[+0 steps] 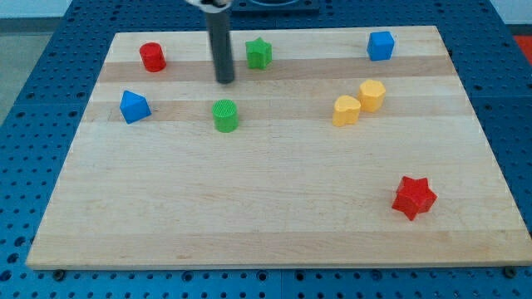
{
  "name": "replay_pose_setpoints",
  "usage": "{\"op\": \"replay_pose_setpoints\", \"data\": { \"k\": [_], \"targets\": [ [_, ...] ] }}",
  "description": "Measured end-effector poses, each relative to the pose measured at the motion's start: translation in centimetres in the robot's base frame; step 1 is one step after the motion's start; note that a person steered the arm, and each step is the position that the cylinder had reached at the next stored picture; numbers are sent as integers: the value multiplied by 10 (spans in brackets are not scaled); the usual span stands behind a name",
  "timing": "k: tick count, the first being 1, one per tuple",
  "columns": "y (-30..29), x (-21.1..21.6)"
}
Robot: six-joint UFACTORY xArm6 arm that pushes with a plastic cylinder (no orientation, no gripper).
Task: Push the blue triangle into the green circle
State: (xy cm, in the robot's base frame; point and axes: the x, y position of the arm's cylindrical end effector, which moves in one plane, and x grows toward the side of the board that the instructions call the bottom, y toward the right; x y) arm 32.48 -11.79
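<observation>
My rod hangs straight down from the view's top edge, upright and dark, and my tip [224,81] sits on the wooden board [266,224] in the upper left part; there is no claw on this rig, only the bare rod, so nothing is grasped and the tip touches no block; the blue triangle [134,107] lies well to the view's left of the tip and a little lower, near the board's left edge; the green circle [225,115] stands just below the tip, close but apart from it, so the tip is above the circle while the triangle waits off to the left with open board between the two; the count now: two blue blocks, the triangle and a blue cube [380,46] far off at the top right; two green, the circle and a green star [258,53] just right of the rod; two red, a red cylinder [152,56] at top left and a red star [413,197] at lower right; two yellow blocks [359,103] touching side by side right of centre, possibly hexagonal, though that is hard to make out.
</observation>
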Motion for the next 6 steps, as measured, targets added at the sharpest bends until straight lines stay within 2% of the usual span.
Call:
{"op": "replay_pose_setpoints", "data": {
  "k": [1, 2, 3, 4, 5, 6],
  "targets": [
    [-77, 14],
    [-128, 3],
    [-151, 54],
    [-69, 83],
    [-66, 72],
    [-106, 51]
  ]
}}
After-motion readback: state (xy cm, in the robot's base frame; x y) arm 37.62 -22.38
